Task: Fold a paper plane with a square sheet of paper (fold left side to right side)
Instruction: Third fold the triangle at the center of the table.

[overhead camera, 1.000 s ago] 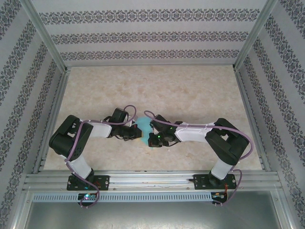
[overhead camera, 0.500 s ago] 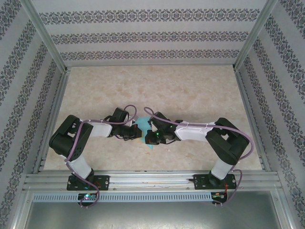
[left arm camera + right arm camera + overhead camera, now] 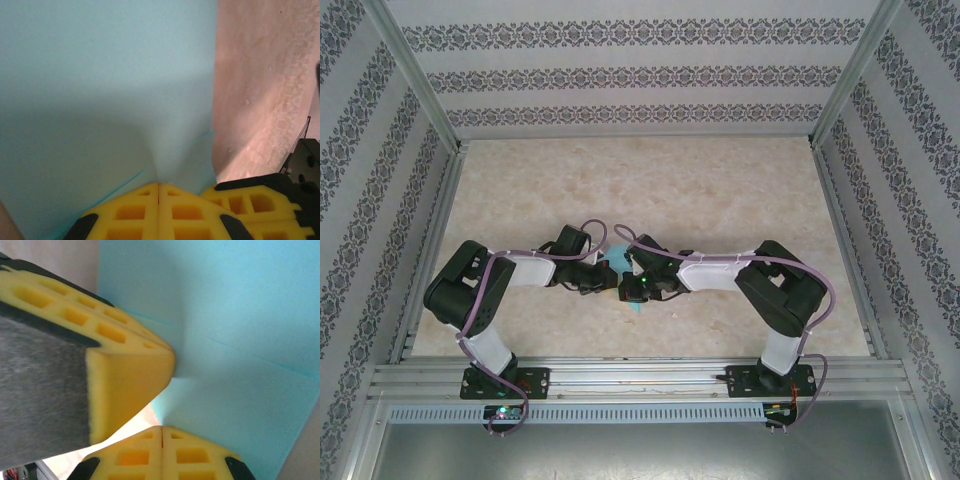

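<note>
The square sheet of paper (image 3: pixel 616 262) is a turquoise creased sheet lying on the table beneath the two grippers, with a point sticking out near the front. My left gripper (image 3: pixel 606 278) is shut, and the paper (image 3: pixel 100 90) rises in a ridge from its yellow fingertips (image 3: pixel 159 185). My right gripper (image 3: pixel 631 286) is shut too, and an edge of the paper (image 3: pixel 240 340) runs into its tips (image 3: pixel 161 428). The two grippers are nearly touching: the left fingers (image 3: pixel 125 365) sit just above the right ones.
The beige table (image 3: pixel 720 190) stretches behind and to both sides of the arms. Patterned walls and metal posts (image 3: pixel 420 90) enclose it on three sides. An aluminium rail (image 3: pixel 640 375) carrying the arm bases runs along the near edge.
The right arm has moved left, bringing its gripper closer to the left one. A point of the paper now shows below the grippers. The left arm has barely moved.
</note>
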You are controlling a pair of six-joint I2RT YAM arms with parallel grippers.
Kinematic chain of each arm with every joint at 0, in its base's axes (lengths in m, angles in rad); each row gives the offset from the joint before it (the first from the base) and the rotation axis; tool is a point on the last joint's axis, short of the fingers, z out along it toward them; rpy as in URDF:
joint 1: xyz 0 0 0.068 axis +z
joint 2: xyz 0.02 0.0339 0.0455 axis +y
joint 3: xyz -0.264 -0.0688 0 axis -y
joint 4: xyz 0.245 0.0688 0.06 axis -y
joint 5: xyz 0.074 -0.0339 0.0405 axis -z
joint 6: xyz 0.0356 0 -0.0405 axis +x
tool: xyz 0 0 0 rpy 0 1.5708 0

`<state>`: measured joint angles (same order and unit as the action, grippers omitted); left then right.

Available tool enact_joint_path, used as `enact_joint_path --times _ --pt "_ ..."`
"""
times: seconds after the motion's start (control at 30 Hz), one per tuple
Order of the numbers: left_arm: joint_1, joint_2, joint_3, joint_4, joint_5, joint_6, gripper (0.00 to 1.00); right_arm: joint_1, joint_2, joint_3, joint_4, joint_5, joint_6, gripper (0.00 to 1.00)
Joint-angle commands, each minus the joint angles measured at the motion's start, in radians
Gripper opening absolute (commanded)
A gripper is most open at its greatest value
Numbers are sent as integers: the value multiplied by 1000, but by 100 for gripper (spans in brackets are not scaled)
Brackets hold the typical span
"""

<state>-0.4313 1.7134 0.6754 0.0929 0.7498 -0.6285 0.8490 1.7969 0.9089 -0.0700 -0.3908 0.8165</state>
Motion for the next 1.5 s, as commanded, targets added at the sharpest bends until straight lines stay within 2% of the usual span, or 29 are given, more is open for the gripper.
enact_joint_path --times 0.0,0.47,0.97,1.27,1.47 --pt "-2 49 -9 -98 -112 34 0 13 18 10 -33 11 9 0" --pt "-3 76 33 -177 -170 88 0 19 -33 -39 -162 63 16 0" --pt "-1 90 43 -191 -181 102 0 32 -87 -74 -291 111 -1 0" --pt "-1 84 43 -194 -179 102 0 38 -178 -1 -283 103 -11 0" --pt "-1 83 40 -191 -178 101 0 43 -136 7 -203 59 5 0"
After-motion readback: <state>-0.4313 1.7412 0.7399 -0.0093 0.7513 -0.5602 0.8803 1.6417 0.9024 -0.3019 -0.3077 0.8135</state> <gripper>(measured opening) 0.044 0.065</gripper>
